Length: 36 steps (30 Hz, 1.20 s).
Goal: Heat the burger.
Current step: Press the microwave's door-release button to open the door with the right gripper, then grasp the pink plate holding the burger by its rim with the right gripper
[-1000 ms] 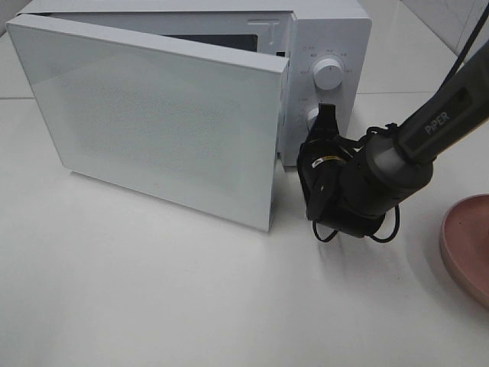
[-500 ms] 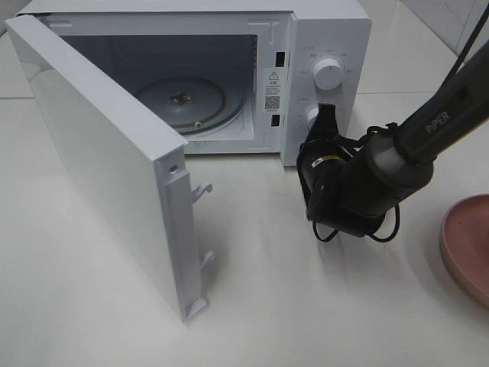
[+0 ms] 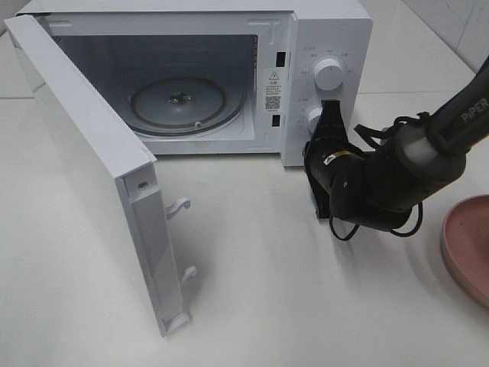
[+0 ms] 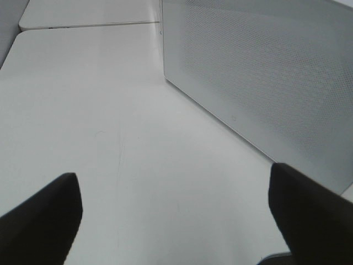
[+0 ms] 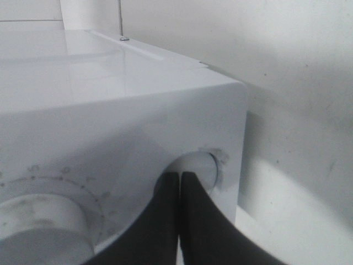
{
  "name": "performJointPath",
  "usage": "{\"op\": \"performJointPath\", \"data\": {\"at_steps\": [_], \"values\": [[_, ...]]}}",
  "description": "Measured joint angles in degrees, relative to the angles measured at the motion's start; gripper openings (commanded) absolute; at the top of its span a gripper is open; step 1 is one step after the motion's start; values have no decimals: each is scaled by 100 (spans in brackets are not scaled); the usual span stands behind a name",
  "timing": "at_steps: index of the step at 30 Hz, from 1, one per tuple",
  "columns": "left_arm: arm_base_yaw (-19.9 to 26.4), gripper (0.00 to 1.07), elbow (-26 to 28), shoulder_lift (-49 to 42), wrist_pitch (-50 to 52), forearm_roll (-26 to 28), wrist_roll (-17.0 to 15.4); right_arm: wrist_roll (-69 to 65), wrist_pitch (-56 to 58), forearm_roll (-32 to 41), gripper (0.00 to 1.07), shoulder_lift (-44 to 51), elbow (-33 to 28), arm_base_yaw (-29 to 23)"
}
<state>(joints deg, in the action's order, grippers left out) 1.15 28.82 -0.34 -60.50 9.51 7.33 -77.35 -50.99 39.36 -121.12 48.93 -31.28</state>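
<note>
The burger is out of view in every frame. The white microwave point(image 3: 325, 30) stands at the back with its door point(image 3: 76, 145) swung wide open to the left. Its glass turntable point(image 3: 177, 102) is bare. My right gripper point(image 3: 330, 108) is shut, with its tips together against the lower round button point(image 3: 312, 118) of the control panel. The right wrist view shows the fingertips point(image 5: 165, 190) pressed together at that button point(image 5: 201, 168). My left gripper point(image 4: 176, 221) is open and empty, high over the table beside the perforated door panel point(image 4: 259, 72).
A pink round plate point(image 3: 467, 245) lies at the right edge, partly cut off. The upper dial point(image 3: 328, 73) sits above the button. The open door reaches far forward over the table's left side.
The microwave door has swung from nearly across the opening to wide open on the left. My right arm has shifted slightly to the right, tips still at the button.
</note>
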Motion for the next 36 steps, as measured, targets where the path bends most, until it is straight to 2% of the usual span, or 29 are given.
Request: {"op": "performJointPath", "data": {"at_steps": [12,17,22,36], "values": [[0,84,0,0,0,0,0,97,561,-264,0,596,-521,0],[0,84,0,0,0,0,0,539,997,-315,0,974,-819,0],[0,84,0,0,0,0,0,1776,1816,-407,0,1593,-1066,0],[0,84,0,0,0,0,0,5472,3896,-413,0,2424,-1071,11]]}}
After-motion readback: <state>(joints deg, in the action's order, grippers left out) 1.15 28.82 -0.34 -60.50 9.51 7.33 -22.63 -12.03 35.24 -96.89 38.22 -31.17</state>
